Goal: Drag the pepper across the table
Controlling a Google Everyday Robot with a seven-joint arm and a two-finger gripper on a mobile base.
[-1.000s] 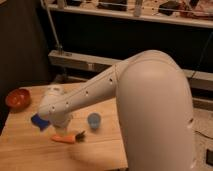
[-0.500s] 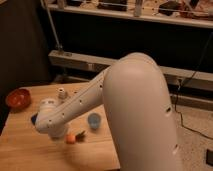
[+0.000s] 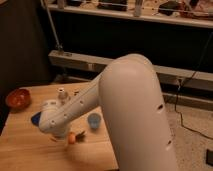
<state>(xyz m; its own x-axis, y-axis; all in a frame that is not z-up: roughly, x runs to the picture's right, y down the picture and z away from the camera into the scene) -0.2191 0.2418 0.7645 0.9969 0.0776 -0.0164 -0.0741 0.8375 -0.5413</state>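
Pepper [image 3: 72, 137] was a small orange thing with a dark green stem end pointing right. It was lying flat on the near part of the light butcher-block surface [image 3: 30, 152], left half hidden under the pincer [image 3: 61, 134], which sat low right over it.

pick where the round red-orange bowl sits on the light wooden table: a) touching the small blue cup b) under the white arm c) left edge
C: the red-orange bowl sits at the table's left edge; the gripper is down by the small orange pepper.
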